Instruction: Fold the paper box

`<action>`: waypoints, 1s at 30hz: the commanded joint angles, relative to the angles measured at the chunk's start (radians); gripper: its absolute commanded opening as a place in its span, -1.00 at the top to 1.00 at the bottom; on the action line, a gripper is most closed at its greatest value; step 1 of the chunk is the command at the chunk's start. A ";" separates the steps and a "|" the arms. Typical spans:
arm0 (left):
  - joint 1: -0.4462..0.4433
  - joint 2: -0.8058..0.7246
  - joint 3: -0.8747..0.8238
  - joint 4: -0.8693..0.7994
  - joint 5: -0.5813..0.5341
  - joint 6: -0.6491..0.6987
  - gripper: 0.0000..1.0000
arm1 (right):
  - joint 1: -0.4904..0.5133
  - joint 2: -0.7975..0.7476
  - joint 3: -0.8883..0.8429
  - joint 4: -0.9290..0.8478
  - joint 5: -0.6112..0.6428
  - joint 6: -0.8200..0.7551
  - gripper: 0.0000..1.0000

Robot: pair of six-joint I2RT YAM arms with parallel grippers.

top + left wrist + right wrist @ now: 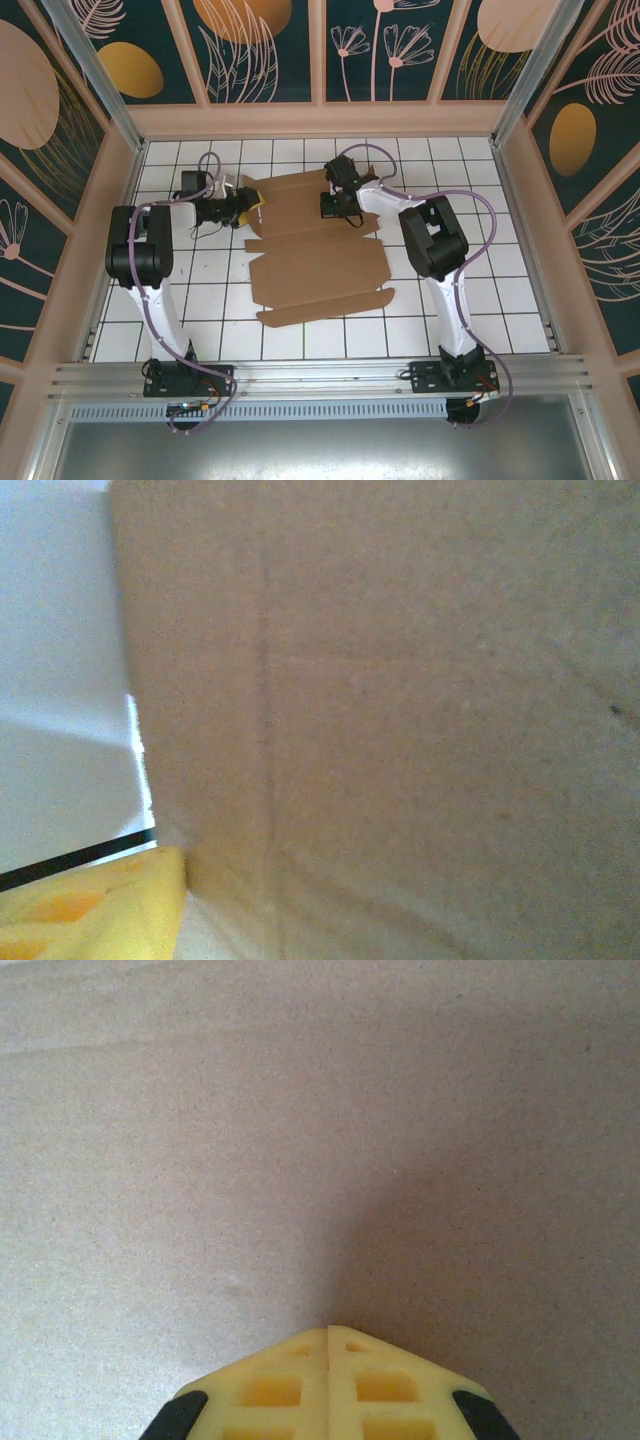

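Paper box [315, 265] flat on table [480, 300], right gripper [329, 1332] clenched shut over its far panel, left gripper [250, 204] at its left flap, grip unclear.

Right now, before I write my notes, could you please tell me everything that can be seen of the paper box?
The paper box is plain brown cardboard, with crease lines, flaps and tabs. It is not yet folded: it lies opened out and mostly flat on the white tiled table, between the two arms. The left gripper is at its far left edge. The shut right gripper points its tips at the far panel, seemingly touching it.
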State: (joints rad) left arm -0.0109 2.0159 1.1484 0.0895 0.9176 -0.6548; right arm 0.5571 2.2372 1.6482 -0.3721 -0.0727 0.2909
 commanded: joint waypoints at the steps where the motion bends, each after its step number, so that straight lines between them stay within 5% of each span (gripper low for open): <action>1: -0.032 -0.054 0.062 -0.039 0.014 -0.010 -0.46 | 0.001 0.080 -0.049 -0.093 -0.001 -0.010 1.00; 30: -0.085 -0.112 0.132 -0.110 -0.078 -0.031 -0.60 | 0.001 0.079 -0.075 -0.090 0.015 -0.011 1.00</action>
State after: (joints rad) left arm -0.0937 1.9110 1.2869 -0.0330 0.8108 -0.6754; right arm 0.5507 2.2372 1.6398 -0.3538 -0.0689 0.2905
